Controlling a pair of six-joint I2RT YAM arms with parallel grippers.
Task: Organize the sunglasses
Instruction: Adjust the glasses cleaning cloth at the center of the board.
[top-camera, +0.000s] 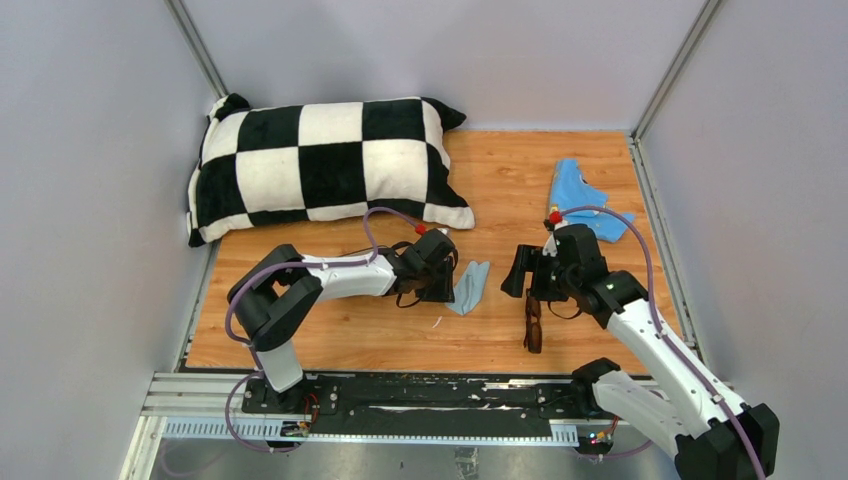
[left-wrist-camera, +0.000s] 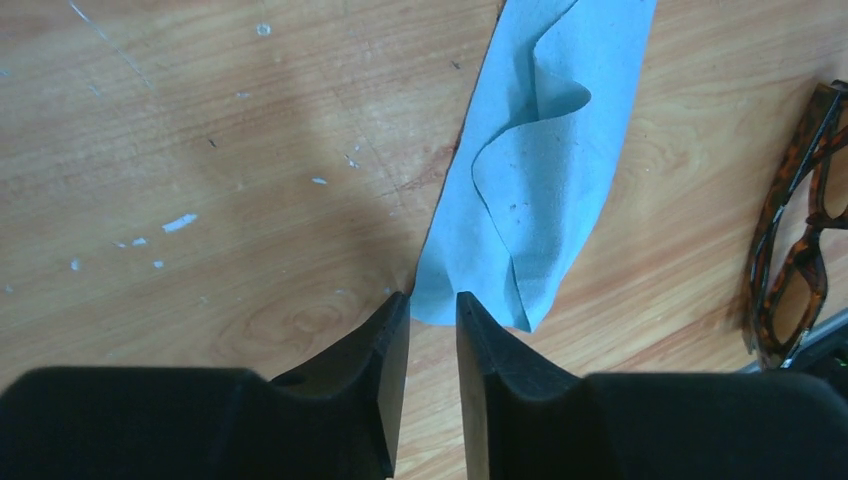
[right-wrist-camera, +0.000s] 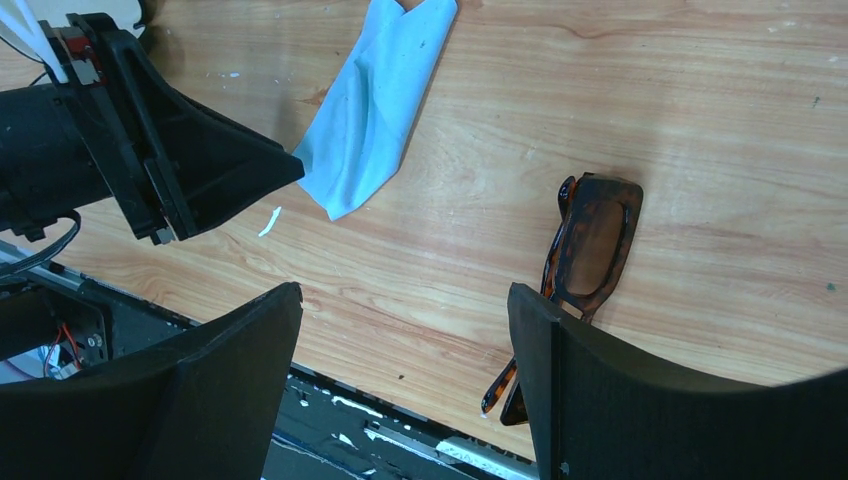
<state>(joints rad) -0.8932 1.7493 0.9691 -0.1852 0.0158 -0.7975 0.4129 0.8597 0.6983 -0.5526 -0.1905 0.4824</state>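
The sunglasses (top-camera: 533, 322), dark brown with tinted lenses, lie folded on the wooden table near its front edge. They also show in the right wrist view (right-wrist-camera: 590, 245) and at the right edge of the left wrist view (left-wrist-camera: 795, 270). My right gripper (top-camera: 530, 285) is open wide and empty well above them (right-wrist-camera: 405, 295), with the frame beside its right finger. My left gripper (top-camera: 447, 285) is low over the table, its jaws a narrow gap apart (left-wrist-camera: 432, 297), and the near edge of a grey-blue cloth (left-wrist-camera: 540, 150) lies at its tips.
The grey-blue cloth (top-camera: 468, 285) lies between the two grippers. A second light blue fabric piece (top-camera: 585, 195) lies at the back right. A black-and-white checkered pillow (top-camera: 320, 165) fills the back left. The black rail (top-camera: 400, 395) runs along the front edge.
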